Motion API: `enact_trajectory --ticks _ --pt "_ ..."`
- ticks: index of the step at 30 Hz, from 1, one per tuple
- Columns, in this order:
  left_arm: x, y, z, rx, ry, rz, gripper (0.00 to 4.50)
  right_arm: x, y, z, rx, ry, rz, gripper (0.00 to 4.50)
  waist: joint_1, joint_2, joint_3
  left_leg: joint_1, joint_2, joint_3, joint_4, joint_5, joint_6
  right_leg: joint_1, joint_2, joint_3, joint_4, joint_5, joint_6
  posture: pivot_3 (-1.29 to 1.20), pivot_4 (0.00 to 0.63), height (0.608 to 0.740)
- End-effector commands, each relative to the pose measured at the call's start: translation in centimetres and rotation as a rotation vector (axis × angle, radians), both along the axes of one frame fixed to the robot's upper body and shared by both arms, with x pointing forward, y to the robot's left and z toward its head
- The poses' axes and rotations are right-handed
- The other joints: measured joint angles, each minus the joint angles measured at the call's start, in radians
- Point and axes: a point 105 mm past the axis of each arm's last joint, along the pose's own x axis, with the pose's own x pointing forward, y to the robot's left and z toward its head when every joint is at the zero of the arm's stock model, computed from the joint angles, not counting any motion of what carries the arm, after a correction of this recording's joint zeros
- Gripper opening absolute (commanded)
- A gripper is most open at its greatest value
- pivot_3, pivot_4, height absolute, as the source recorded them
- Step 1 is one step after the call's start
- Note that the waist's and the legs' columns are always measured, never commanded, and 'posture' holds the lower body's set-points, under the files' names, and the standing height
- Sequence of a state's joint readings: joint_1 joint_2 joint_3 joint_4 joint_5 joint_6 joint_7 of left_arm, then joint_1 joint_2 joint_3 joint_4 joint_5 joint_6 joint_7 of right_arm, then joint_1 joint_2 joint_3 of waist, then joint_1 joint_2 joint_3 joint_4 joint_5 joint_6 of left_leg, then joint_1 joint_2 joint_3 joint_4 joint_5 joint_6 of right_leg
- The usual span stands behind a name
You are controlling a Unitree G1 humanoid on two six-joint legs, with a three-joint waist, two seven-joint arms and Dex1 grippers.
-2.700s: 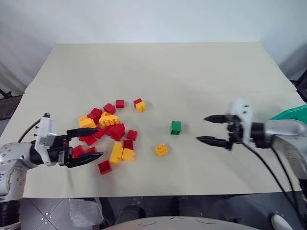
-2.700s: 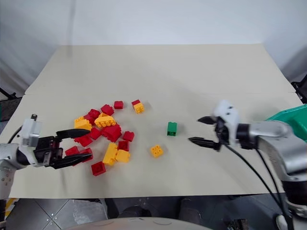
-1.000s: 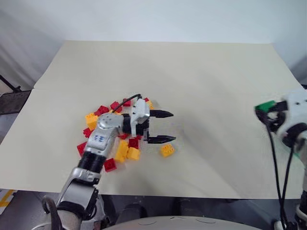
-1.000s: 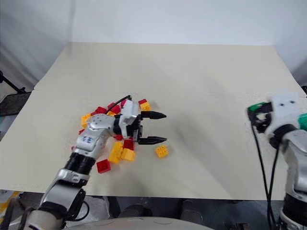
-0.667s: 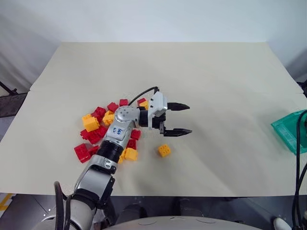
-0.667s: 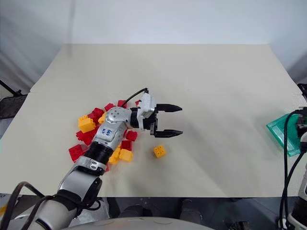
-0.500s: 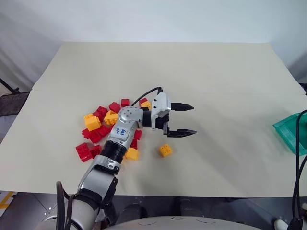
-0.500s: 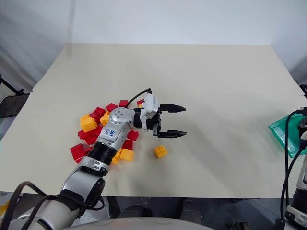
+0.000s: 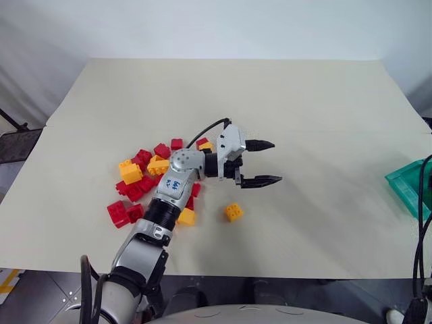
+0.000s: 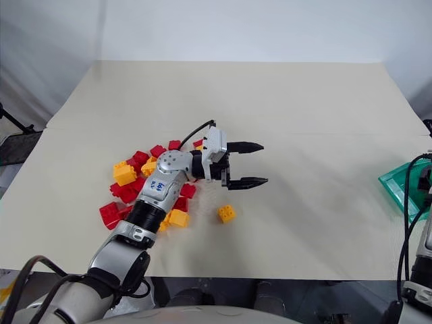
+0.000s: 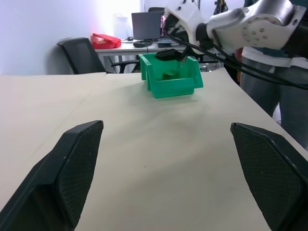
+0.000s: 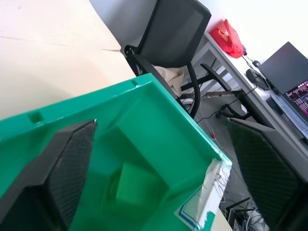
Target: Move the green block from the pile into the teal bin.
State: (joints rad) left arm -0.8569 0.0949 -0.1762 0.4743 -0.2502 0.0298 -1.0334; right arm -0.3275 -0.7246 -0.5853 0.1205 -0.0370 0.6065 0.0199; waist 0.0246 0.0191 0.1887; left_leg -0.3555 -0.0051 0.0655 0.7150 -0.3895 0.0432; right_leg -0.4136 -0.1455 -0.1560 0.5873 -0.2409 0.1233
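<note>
The green block lies inside the teal bin, below my right gripper, which is open with nothing between its fingers. The left wrist view shows the same bin at the far table edge with the right gripper hovering over it. In the head views a corner of the bin pokes in at the right edge. My left gripper is open and empty, stretched to the right above bare table just past the pile of red and yellow bricks.
A lone yellow brick lies in front of the left gripper's fingers. Beyond the bin stand a black office chair and a desk with a laptop. Black cables hang at the right edge.
My right gripper, shut on the green block, swung right out of the head views to over the bin and opened; the block is now in the bin. The left gripper drifted slightly right.
</note>
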Motion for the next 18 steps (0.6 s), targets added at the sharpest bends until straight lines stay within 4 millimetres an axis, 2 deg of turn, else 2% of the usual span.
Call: enact_trajectory --ticks 1,2,5,6,10,13,16,18 --pt "-0.2 0.5 1.8 -0.048 -0.021 0.002 4.5 0.6 2.2 3.9 -0.033 -0.125 0.158 4.48 -0.001 0.0 0.0 0.0 0.0 0.0 0.0 0.0 0.0 0.0 0.0 0.0 0.0 0.0 0.0 0.0 0.15 0.74" --pt "-0.2 0.8 2.1 -0.064 -0.015 0.003 4.5 1.0 3.4 4.4 -0.01 -0.147 0.236 4.48 -0.001 0.0 0.0 0.0 0.0 0.0 0.0 0.0 0.0 0.0 0.0 0.0 0.0 0.0 0.0 0.0 0.15 0.74" --pt "0.0 3.1 2.5 -0.073 -0.026 0.071 4.5 2.7 9.9 5.3 0.034 -0.132 0.636 4.48 -0.009 0.001 0.0 0.001 0.001 -0.002 0.0 0.0 0.0 0.0 0.001 0.001 0.0 0.0 0.0 0.0 0.15 0.74" --pt "0.2 4.1 2.3 -0.049 -0.035 0.114 4.5 2.9 11.9 5.2 0.056 -0.108 0.75 4.48 -0.013 0.001 0.0 0.001 0.001 -0.002 -0.001 0.0 0.0 0.0 0.001 0.001 0.0 0.0 0.0 0.0 0.15 0.74" --pt "-0.5 7.7 2.2 -0.005 -0.026 0.191 4.5 2.9 17.9 4.2 0.09 0.012 1.103 4.48 -0.014 0.001 0.0 0.002 0.001 -0.002 -0.001 0.0 -0.001 0.0 0.002 0.001 0.001 0.0 0.0 0.0 0.15 0.74" --pt "-2.0 10.7 2.4 0.02 0.001 0.187 4.5 2.4 21.0 3.0 0.091 0.132 1.324 4.48 -0.003 0.0 0.001 0.001 0.001 -0.004 0.0 0.0 -0.001 0.0 0.0 0.0 0.0 0.0 0.0 0.0 0.15 0.74" --pt "-3.4 13.2 2.7 0.043 0.022 0.204 4.5 1.9 22.4 2.2 0.113 0.211 1.462 4.48 0.003 0.0 0.001 0.001 0.0 -0.005 0.001 0.0 0.0 0.0 0.0 0.0 0.0 0.0 0.0 0.0 0.15 0.74" --pt "-4.6 17.3 2.1 0.119 0.03 0.313 4.5 1.8 22.4 1.1 0.017 0.299 1.539 4.48 -0.001 0.0 0.001 0.001 -0.001 -0.007 0.001 0.0 0.0 0.002 -0.001 -0.001 -0.002 0.0 0.0 0.0 0.15 0.74"
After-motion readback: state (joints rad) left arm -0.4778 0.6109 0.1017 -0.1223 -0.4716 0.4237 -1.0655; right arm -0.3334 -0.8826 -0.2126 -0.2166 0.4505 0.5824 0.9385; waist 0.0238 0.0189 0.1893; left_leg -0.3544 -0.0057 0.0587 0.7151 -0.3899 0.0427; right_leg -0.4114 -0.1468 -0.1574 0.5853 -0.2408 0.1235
